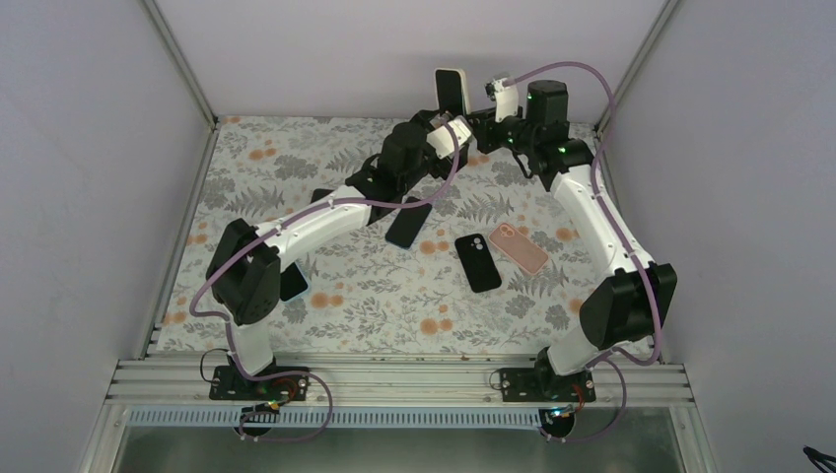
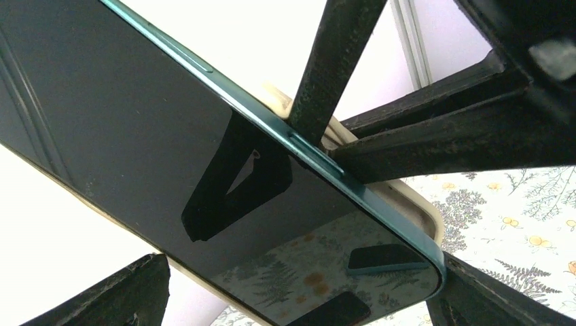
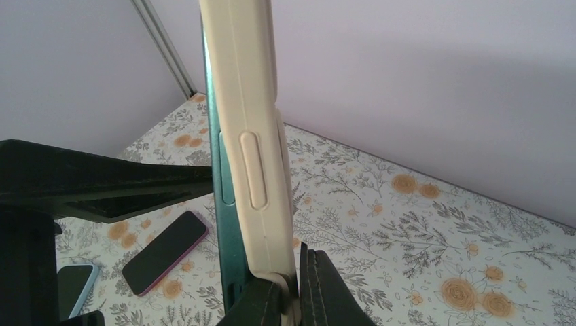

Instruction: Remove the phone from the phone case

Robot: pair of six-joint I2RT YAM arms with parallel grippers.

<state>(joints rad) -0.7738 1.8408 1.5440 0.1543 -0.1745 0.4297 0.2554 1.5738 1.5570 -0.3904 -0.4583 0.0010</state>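
the phone (image 1: 451,91), one in all, with a teal frame and a dark screen, stands upright in the air near the back wall, over the far edge of the table (image 1: 296,158). it sits partly in its one cream phone case (image 3: 251,136), whose rim stands off the teal frame along one long side. five more flat things lie on the table, well apart from it: two dark phones (image 1: 408,223) lying screen up, a black piece (image 1: 478,262) and a pink piece (image 1: 519,246) with the camera side up and just beside each other, and a dark piece (image 1: 293,283) half hidden under the left arm's elbow. whether these last three are phones or cases i cannot tell. two grippers meet at the phone. the left gripper (image 2: 302,265) is spread wide across the phone's width, with one finger at each long side, holding it. the right gripper (image 3: 292,288) is pinched almost closed on the case's rim, below the side button.
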